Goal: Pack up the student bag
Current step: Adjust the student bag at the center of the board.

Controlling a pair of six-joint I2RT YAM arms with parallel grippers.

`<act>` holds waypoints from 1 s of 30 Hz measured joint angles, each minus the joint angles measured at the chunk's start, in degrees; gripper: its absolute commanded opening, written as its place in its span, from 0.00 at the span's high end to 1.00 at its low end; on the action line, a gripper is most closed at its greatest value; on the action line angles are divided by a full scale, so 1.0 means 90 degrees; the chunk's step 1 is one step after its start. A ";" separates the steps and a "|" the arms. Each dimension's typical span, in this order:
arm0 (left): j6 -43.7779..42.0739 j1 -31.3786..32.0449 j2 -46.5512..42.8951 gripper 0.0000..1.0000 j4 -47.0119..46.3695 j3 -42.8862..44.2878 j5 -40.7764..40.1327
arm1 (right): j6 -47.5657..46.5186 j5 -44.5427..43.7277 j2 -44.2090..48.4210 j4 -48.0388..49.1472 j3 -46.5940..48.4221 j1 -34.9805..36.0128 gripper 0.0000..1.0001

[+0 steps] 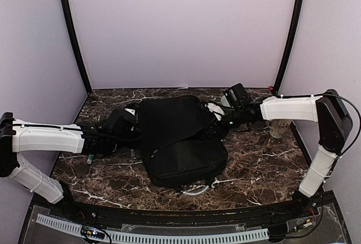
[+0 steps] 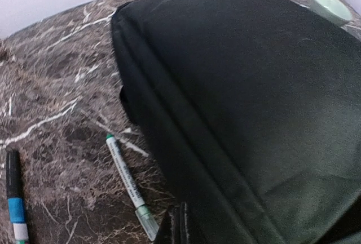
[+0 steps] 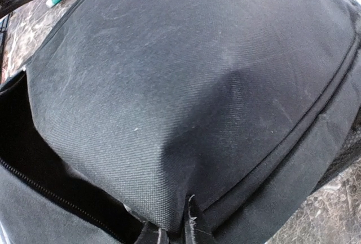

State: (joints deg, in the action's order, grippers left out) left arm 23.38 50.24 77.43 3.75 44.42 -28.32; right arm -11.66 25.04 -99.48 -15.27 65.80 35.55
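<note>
1. A large black backpack [image 1: 177, 142] lies flat in the middle of a dark marble table [image 1: 259, 159], tilted slightly, with one white robot arm reaching in from each side.
2. The left gripper [image 1: 123, 123] is at the backpack's left edge, low over the table. In the left wrist view its fingers [image 2: 181, 224] are pressed together right against the bag's side seam. Whether any fabric is caught between them cannot be told.
3. The right gripper [image 1: 219, 120] is at the backpack's right edge. In the right wrist view its fingers [image 3: 151, 234] are clamped on a pinch of the black fabric, which bunches up to a point above them.
4. To the left of that pinch the bag gapes open, with a line of zipper teeth [image 3: 51, 193] along the lower lip of the dark gap.
5. On the table just beside the backpack's left side lies a white marker with a green cap [image 2: 128, 185]. Further left lies a black and blue marker [image 2: 15, 199].
6. A pale green cup [image 2: 330, 4] is beyond the backpack's far end.
</note>
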 measured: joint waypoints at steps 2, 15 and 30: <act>0.0257 -0.0172 0.0087 1.00 0.0044 -0.0119 0.0039 | 0.0015 0.0039 0.0085 -0.0010 -0.0114 0.0000 0.70; -0.0005 -0.0559 0.1882 1.00 -0.1163 0.0306 0.0619 | -0.0784 -0.1107 0.0282 -0.0238 -0.0160 0.0765 0.46; -0.0707 -0.0809 0.2895 1.00 -0.2052 0.1501 0.0772 | -0.1630 -0.3626 0.0143 0.0248 0.0420 0.2074 0.34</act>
State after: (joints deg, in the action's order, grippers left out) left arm 17.02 42.96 103.48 -14.72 57.93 -21.37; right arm -26.33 -7.60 -98.19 -13.04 69.58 54.22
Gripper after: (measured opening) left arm 0.009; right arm 0.654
